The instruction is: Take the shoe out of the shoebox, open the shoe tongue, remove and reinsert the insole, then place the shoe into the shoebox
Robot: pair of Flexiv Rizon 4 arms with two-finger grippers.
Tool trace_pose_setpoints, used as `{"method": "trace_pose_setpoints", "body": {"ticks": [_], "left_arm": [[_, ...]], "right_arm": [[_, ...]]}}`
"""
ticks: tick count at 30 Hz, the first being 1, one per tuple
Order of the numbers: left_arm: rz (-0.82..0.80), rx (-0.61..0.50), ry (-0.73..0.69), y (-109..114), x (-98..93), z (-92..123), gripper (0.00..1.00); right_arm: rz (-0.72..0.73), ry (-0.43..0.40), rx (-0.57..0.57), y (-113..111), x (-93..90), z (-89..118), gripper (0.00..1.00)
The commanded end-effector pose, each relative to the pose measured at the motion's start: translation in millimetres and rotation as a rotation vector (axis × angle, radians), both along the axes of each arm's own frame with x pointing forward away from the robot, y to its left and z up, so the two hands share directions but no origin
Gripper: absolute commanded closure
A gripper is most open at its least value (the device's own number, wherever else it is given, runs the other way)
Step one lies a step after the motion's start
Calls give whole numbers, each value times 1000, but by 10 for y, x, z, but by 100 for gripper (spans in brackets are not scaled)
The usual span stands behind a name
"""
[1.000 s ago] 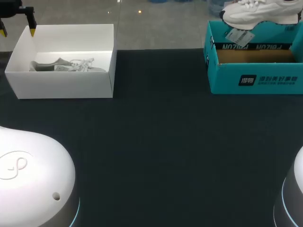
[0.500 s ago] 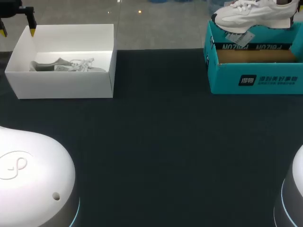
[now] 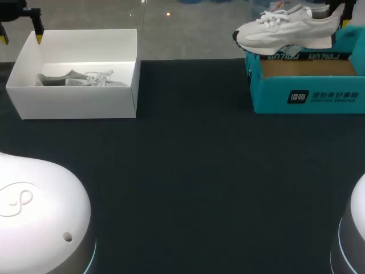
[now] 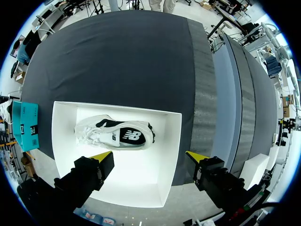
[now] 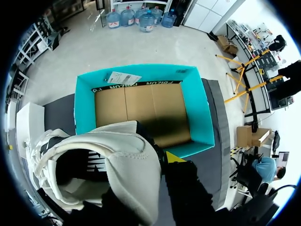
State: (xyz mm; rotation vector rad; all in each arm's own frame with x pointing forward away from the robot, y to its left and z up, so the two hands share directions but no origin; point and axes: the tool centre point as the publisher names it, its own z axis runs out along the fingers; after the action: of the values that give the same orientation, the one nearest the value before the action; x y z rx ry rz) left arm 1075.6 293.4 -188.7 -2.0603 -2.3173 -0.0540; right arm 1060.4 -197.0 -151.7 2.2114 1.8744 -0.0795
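Observation:
A white sneaker hangs above the left end of the teal shoebox, toe pointing left. My right gripper is shut on its heel. In the right wrist view the sneaker fills the space by the gripper, with one yellow tip showing beside the heel and the other hidden. Beyond it the teal shoebox lies open with a bare cardboard floor. My left gripper stands open over the far left corner of a white box, apart from it.
The white box holds a second white sneaker resting on its sole, under my open left gripper. A paper tag rests on the teal box's far wall. Dark table spreads between the two boxes.
My right gripper has carried the sneaker to the left and slightly down over the teal box. The left arm has not moved.

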Motion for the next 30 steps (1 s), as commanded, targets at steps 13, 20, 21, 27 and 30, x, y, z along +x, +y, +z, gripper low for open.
{"method": "trace_pose_setpoints", "body": {"ticks": [13, 20, 21, 27, 30], "left_arm": [[0, 2, -1, 0, -8, 5, 0], [0, 2, -1, 0, -8, 5, 0], [0, 2, -1, 0, -8, 5, 0], [0, 2, -1, 0, -8, 5, 0], [0, 2, -1, 0, -8, 5, 0]], "right_arm": [[61, -51, -23, 858, -851, 102, 100], [78, -23, -14, 1185, -1172, 109, 100], [80, -21, -12, 1230, -1216, 105, 100], [69, -7, 22, 1449, -1481, 40, 100], [59, 14, 32, 1543, -1594, -6, 100]]}}
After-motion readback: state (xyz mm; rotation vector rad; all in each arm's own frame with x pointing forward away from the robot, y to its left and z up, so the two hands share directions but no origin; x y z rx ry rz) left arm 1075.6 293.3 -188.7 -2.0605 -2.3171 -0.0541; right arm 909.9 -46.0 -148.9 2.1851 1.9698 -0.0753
